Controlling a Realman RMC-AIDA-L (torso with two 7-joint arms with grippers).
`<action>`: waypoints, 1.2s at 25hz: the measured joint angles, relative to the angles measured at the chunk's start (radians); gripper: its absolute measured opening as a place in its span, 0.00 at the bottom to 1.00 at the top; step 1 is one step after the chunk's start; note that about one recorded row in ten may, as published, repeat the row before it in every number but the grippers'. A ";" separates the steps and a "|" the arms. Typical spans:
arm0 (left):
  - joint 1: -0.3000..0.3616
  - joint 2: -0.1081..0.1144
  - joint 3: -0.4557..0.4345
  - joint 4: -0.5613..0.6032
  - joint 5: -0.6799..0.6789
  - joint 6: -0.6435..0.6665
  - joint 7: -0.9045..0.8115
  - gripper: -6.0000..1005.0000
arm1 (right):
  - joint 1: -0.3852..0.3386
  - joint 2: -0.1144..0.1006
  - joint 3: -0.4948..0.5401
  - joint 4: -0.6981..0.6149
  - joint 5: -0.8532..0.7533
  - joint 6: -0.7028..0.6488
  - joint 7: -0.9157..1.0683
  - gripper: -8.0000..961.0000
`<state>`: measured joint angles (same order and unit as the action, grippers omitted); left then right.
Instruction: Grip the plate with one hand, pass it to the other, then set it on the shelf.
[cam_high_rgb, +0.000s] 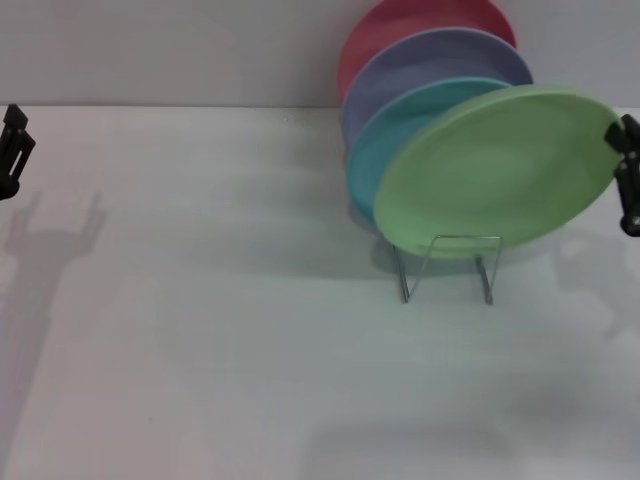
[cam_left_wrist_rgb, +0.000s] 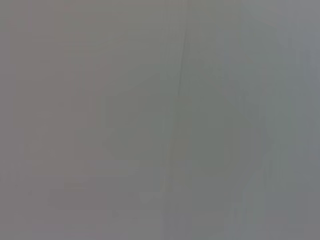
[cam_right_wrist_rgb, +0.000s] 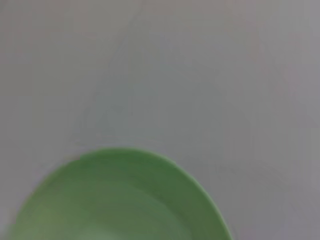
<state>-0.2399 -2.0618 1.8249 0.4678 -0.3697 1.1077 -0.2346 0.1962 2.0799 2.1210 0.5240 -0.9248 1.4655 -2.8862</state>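
Note:
The light green plate (cam_high_rgb: 495, 170) is tilted in front of the other plates, its lower edge over the front loop of the silver wire shelf (cam_high_rgb: 450, 265). My right gripper (cam_high_rgb: 626, 172) at the right edge is closed on the plate's right rim. The right wrist view shows the green plate (cam_right_wrist_rgb: 120, 200) close up over the white table. My left gripper (cam_high_rgb: 12, 150) hangs idle at the far left edge, well away from the plate. The left wrist view shows only a blank grey surface.
A turquoise plate (cam_high_rgb: 385, 150), a lavender plate (cam_high_rgb: 420, 65) and a red plate (cam_high_rgb: 400, 25) stand one behind another in the rack behind the green one. The white table (cam_high_rgb: 220, 330) spreads out to the left and the front, with a wall behind.

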 joint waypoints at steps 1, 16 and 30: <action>-0.001 0.000 0.000 0.000 0.000 0.000 0.000 0.81 | 0.005 -0.001 0.000 -0.008 -0.008 -0.003 0.000 0.16; -0.005 -0.004 0.000 -0.005 0.000 0.001 0.001 0.81 | 0.013 0.002 0.022 -0.029 -0.027 0.093 0.001 0.40; 0.005 -0.006 -0.009 -0.061 -0.008 0.028 0.093 0.81 | -0.068 0.012 0.021 -0.190 0.641 0.218 0.048 0.79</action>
<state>-0.2345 -2.0678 1.8158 0.4071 -0.3780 1.1361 -0.1417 0.1280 2.0919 2.1417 0.3340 -0.2837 1.6835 -2.8385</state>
